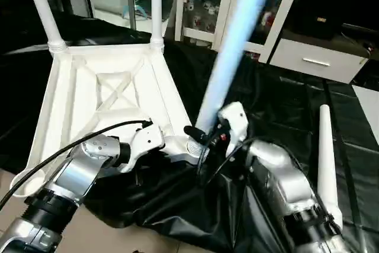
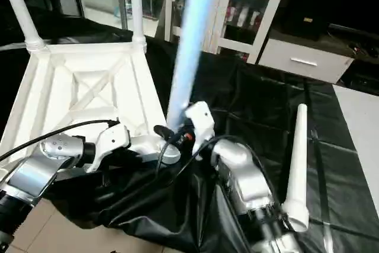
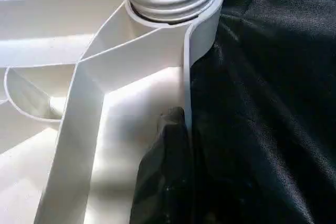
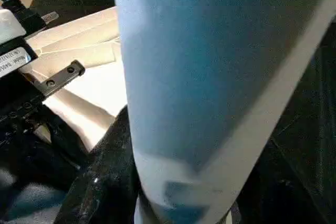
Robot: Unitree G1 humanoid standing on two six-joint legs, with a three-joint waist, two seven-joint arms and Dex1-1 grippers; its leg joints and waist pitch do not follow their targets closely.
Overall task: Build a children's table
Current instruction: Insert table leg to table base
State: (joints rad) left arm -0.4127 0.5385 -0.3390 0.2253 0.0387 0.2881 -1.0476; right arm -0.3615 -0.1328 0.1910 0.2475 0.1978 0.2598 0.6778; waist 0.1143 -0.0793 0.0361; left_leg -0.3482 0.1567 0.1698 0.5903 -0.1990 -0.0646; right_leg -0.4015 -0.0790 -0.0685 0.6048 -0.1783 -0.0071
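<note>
Two legs (image 1: 48, 19) already stand upright in the far corner sockets of the white tabletop (image 1: 103, 93), which lies ribbed side up on the black-covered table (image 1: 296, 111). A third leg (image 1: 228, 57) leans in the near corner socket (image 1: 195, 146), its threaded end seated there, with the right pincer (image 1: 204, 134) clamped around its lower part. The left pincer (image 1: 155, 140) is closed together on the tabletop's near rim. A fourth leg (image 1: 327, 158) lies loose on the table beside the right forearm.
</note>
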